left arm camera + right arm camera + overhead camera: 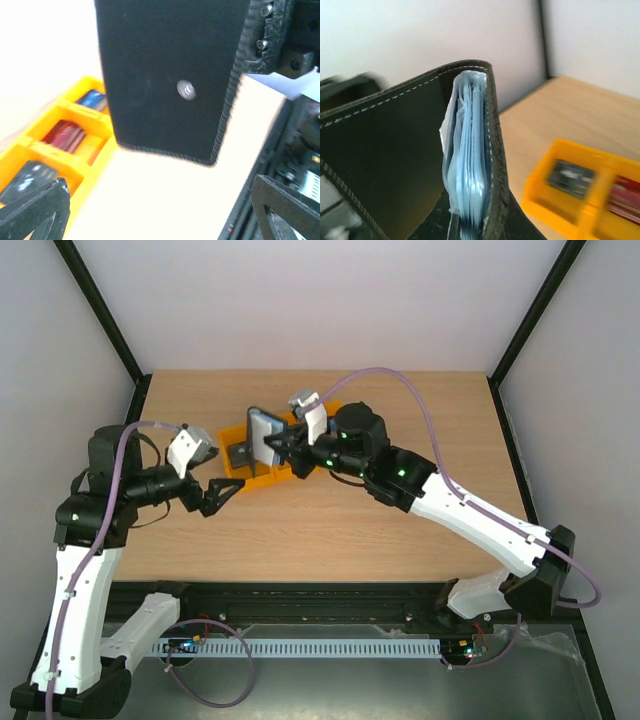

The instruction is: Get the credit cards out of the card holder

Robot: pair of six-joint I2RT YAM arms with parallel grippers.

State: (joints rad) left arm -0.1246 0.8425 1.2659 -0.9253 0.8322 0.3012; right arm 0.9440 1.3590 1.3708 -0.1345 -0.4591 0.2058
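Right pincer (278, 451) grips the card holder (165, 75), silver emblem (186, 90) unreadable; left pincer (227, 496) wide.

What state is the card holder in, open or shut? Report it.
Partly open: in the right wrist view one black cover of the card holder splays away from its blue-grey pockets.
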